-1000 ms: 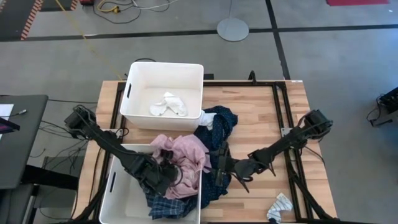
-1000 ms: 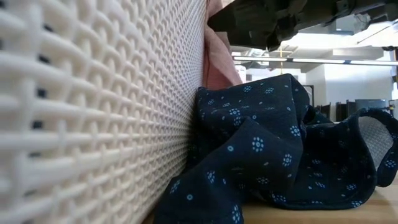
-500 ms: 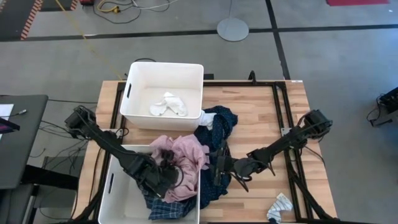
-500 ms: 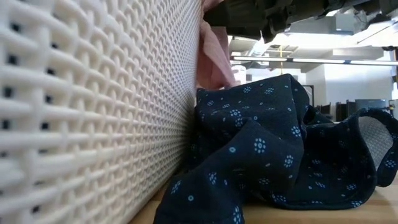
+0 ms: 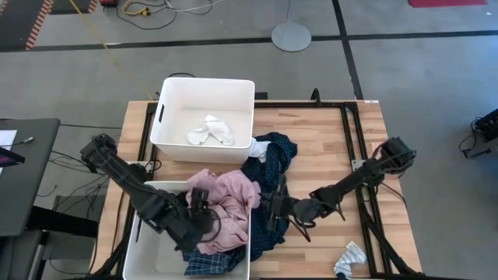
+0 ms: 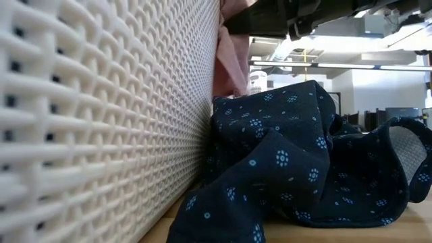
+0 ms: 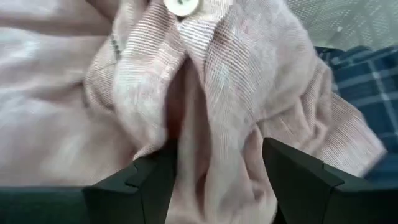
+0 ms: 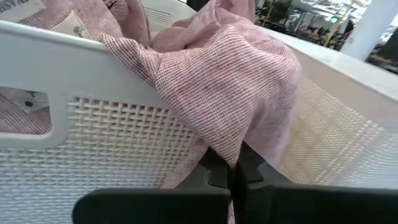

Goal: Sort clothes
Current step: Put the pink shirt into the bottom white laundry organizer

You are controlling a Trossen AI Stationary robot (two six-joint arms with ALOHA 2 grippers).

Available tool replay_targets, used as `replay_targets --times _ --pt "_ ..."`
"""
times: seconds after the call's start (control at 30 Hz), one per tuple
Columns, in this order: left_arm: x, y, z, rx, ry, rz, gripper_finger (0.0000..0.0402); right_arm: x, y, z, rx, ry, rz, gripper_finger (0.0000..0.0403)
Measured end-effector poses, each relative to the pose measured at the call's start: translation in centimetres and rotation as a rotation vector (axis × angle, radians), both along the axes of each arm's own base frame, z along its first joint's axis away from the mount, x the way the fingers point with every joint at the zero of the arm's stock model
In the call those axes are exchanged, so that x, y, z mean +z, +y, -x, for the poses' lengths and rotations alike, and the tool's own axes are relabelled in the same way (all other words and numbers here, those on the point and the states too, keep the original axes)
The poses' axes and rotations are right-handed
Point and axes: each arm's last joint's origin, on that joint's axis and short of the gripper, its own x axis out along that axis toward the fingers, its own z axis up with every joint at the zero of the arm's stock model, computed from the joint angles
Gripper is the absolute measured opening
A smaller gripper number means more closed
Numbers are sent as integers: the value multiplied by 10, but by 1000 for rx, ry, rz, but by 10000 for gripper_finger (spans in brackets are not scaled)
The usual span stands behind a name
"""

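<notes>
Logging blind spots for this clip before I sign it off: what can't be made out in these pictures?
- High view: the left gripper sits amid the pale pink shirt; its jaws are lost in folds.
- High view: the plaid shirt is mostly buried in the near bin.
- Low view: the bin wall fills half the frame, hiding the table behind it.
- Right wrist view: pink cloth drapes over the right gripper; how much cloth is pinched is hidden.

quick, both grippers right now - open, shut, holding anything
Left gripper: open, fingers either side of a pale pink shirt fold.
Right gripper: shut on the pale pink shirt's hanging edge.
</notes>
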Motion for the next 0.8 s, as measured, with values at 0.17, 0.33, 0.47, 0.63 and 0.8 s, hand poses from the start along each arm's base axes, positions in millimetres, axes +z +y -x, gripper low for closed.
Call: replay_targets --times 0.17,0.33,0.47,0.63,0.8 --pt "29 3 16 47 46 -1 232 13 5 8 -23 -17 50 2" --pt "49 12 38 151 87 -85 232 45 6 23 -11 -67 108 1" --pt "60 16 48 164 -14 -148 232 76 5 34 14 -118 154 1" --pt "73 30 55 180 -145 -266 232 114 4 36 116 -192 203 0" --pt "81 38 58 172 -191 -284 232 146 3 22 235 -200 236 0"
